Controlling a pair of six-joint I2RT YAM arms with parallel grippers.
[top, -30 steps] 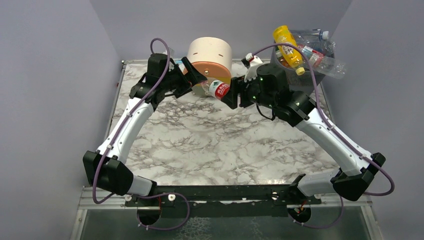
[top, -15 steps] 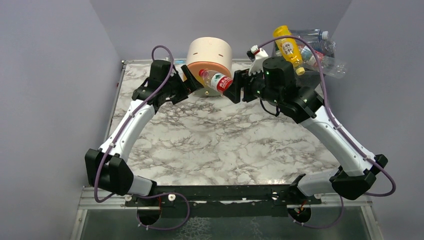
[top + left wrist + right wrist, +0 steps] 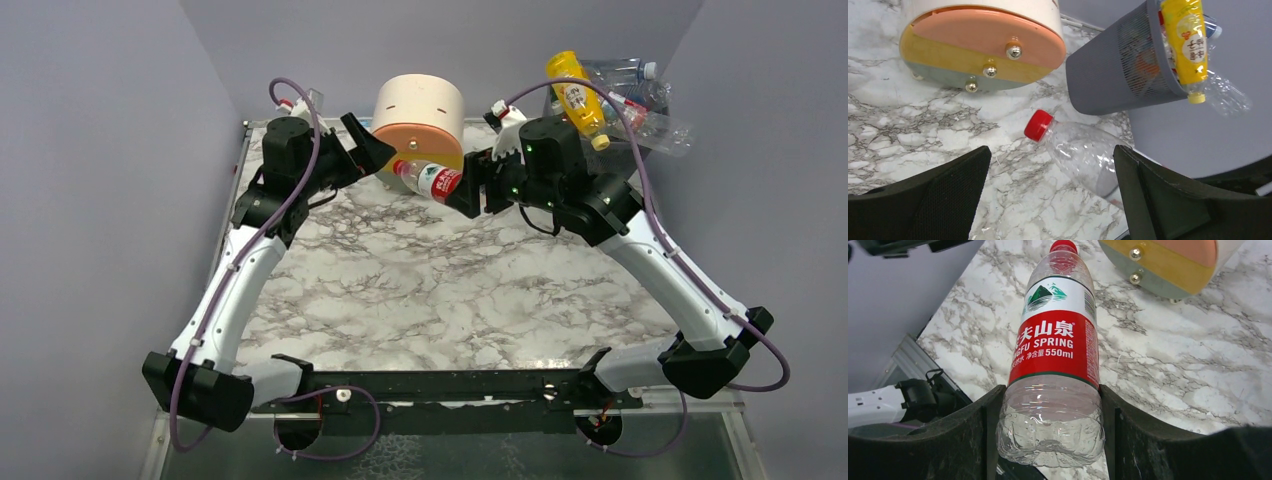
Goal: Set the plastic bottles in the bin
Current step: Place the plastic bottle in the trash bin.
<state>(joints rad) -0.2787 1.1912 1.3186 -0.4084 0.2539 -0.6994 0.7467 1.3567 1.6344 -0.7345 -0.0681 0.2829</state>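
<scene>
The red-label bottle [image 3: 1058, 355] is up off the table [image 3: 420, 290] in front of the drawers [image 3: 420, 112], with the right claw [image 3: 1050, 402] clamped round its soft base, and that thin plastic could buckle and squirt loose on the swing. The bin [image 3: 1098, 80] at the far right corner is heaped, a yellow bottle [image 3: 1188, 40] poking over the rim, so a drop may bounce out. The left claw [image 3: 1052, 160] gapes wide and empty near the cap, close enough to clip it.

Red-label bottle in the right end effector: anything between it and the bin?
Nothing loose shows between the red-label bottle and the bin. The bin's mouth is crowded, though: a yellow bottle and clear bottles stick out over its rim. The drawer unit is by the cap end, away from the bin.
</scene>
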